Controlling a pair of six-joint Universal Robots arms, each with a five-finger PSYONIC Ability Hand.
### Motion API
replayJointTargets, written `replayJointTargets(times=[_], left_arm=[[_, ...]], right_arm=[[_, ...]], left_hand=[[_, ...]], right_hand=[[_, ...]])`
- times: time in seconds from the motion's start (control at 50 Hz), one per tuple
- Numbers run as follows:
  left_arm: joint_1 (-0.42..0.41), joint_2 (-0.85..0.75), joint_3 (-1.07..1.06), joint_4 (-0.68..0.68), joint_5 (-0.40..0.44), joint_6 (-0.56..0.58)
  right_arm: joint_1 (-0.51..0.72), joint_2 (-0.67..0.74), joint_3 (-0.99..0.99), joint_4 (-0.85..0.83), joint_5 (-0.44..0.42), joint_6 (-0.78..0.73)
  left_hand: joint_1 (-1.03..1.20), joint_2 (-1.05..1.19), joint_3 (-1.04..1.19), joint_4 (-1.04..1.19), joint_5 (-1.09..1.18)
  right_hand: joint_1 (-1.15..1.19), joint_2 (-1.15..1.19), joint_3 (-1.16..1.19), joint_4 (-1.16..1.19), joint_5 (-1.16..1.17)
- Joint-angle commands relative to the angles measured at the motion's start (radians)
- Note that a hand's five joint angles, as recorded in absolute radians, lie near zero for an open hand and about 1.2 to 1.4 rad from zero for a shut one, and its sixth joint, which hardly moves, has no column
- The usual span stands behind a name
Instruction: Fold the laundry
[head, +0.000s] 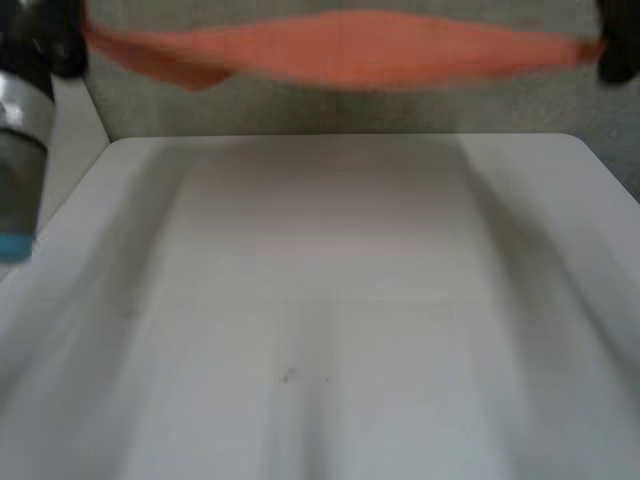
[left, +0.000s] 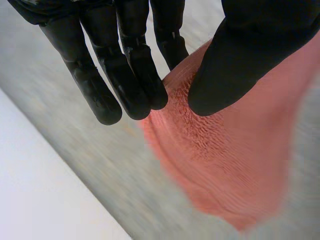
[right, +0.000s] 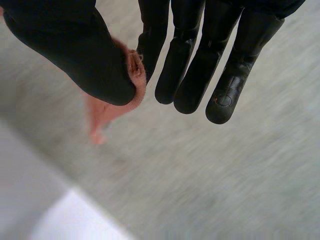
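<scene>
Here we go: the orange cloth (head: 345, 48) is up in the air, pulled out into 1 long band between the 2 hands. The left hand (left: 250, 55) traps its end between thumb and straight fingers. The cloth bunches in ripples just under the thumb and hangs away below it. On the other side, the right hand (right: 70, 45) nips a small bunched tip between its thumb and the nearest finger, with the other fingers straight and bare beside it. Both hands are held high above the white table (head: 330, 300), so none of the cloth touches the tabletop.

Why hold it like this? My read is that stretching it by its 2 ends takes out the slack and shows its length, ready for laying flat on the table. The fold itself looks not yet begun. Watch that right-hand pinch: it is a slim bite, and a tug could slip it.
</scene>
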Motion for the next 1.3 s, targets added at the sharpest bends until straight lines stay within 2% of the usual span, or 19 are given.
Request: replayJointTargets(times=[0.02, 0.12, 0.18, 0.32, 0.4, 0.48, 0.5, 0.58, 0.62, 0.7, 0.78, 0.8, 0.86, 0.88, 0.92, 1.04, 1.14, 1.3], left_arm=[[-0.005, -0.124, -0.179, 0.050, 0.090, 0.012], [-0.009, -0.248, -0.239, 0.057, 0.087, 0.016], [-0.009, -0.267, -0.256, 0.053, 0.082, 0.016], [0.004, -0.209, -0.410, -0.022, 0.067, 0.048], [0.027, -0.080, -0.499, -0.163, 0.052, 0.120], [0.040, 0.064, -0.568, -0.390, 0.047, 0.197], [0.041, 0.128, -0.587, -0.485, 0.048, 0.217], [0.041, 0.242, -0.599, -0.683, 0.061, 0.223], [0.038, 0.267, -0.596, -0.708, 0.062, 0.223], [0.031, 0.269, -0.575, -0.650, 0.078, 0.223], [0.027, 0.213, -0.533, -0.550, 0.088, 0.223], [0.020, 0.115, -0.489, -0.468, 0.088, 0.234], [0.006, 0.043, -0.443, -0.421, 0.088, 0.234], [-0.023, -0.054, -0.364, -0.364, 0.087, 0.236], [-0.040, -0.127, -0.306, -0.331, 0.085, 0.237], [-0.071, -0.378, -0.043, -0.221, 0.079, 0.262], [-0.078, -0.540, 0.152, -0.170, 0.082, 0.302], [-0.080, -0.712, 0.344, -0.134, 0.096, 0.322]], right_arm=[[0.003, 0.117, 0.152, 0.000, -0.008, 0.000], [0.003, 0.235, 0.198, 0.000, -0.002, 0.000], [-0.002, 0.291, 0.215, 0.011, 0.001, -0.006], [-0.011, 0.251, 0.275, 0.083, 0.004, -0.073], [-0.042, 0.125, 0.356, 0.204, 0.004, -0.251], [-0.091, 0.015, 0.450, 0.305, 0.003, -0.421], [-0.097, -0.005, 0.467, 0.324, 0.001, -0.452], [-0.144, -0.074, 0.542, 0.375, -0.011, -0.569], [-0.154, -0.082, 0.554, 0.376, -0.011, -0.595], [-0.155, -0.082, 0.550, 0.367, -0.013, -0.598], [-0.151, -0.033, 0.508, 0.272, -0.016, -0.543], [-0.145, 0.008, 0.482, 0.213, -0.013, -0.505], [-0.119, 0.085, 0.418, 0.117, -0.008, -0.424], [-0.112, 0.103, 0.403, 0.099, -0.006, -0.406], [-0.102, 0.143, 0.366, 0.071, 0.001, -0.376], [-0.047, 0.337, 0.177, 0.034, 0.098, -0.325], [-0.002, 0.462, 0.019, -0.019, 0.156, -0.323], [0.012, 0.610, -0.154, -0.119, 0.171, -0.328]], left_hand=[[0.261, 0.197, 0.203, 0.201, 0.260], [0.261, 0.197, 0.203, 0.201, 0.260], [0.261, 0.197, 0.203, 0.201, 0.260], [0.261, 0.197, 0.203, 0.201, 0.260], [0.261, 0.197, 0.203, 0.201, 0.260], [0.261, 0.197, 0.203, 0.201, 0.260], [0.261, 0.197, 0.203, 0.201, 0.260], [0.261, 0.197, 0.203, 0.201, 0.260], [0.261, 0.197, 0.203, 0.201, 0.260], [0.261, 0.197, 0.203, 0.201, 0.260], [0.261, 0.197, 0.203, 0.201, 0.260], [0.261, 0.197, 0.203, 0.201, 0.260], [0.261, 0.197, 0.203, 0.201, 0.260], [0.261, 0.197, 0.203, 0.201, 0.260], [0.261, 0.197, 0.203, 0.201, 0.260], [0.261, 0.197, 0.203, 0.201, 0.260], [0.261, 0.197, 0.203, 0.201, 0.260], [0.261, 0.197, 0.203, 0.201, 0.260]], right_hand=[[0.420, 0.215, 0.209, 0.201, 0.227], [0.420, 0.215, 0.209, 0.201, 0.227], [0.420, 0.215, 0.209, 0.201, 0.227], [0.420, 0.215, 0.209, 0.201, 0.227], [0.420, 0.215, 0.209, 0.201, 0.227], [0.420, 0.215, 0.209, 0.201, 0.227], [0.420, 0.215, 0.209, 0.201, 0.227], [0.420, 0.215, 0.209, 0.201, 0.227], [0.420, 0.215, 0.209, 0.201, 0.227], [0.420, 0.215, 0.209, 0.201, 0.227], [0.420, 0.215, 0.209, 0.201, 0.227], [0.420, 0.215, 0.209, 0.201, 0.227], [0.420, 0.215, 0.209, 0.201, 0.227], [0.420, 0.215, 0.209, 0.201, 0.227], [0.420, 0.215, 0.209, 0.201, 0.227], [0.420, 0.215, 0.209, 0.201, 0.227], [0.420, 0.215, 0.209, 0.201, 0.227], [0.420, 0.215, 0.209, 0.201, 0.227]])
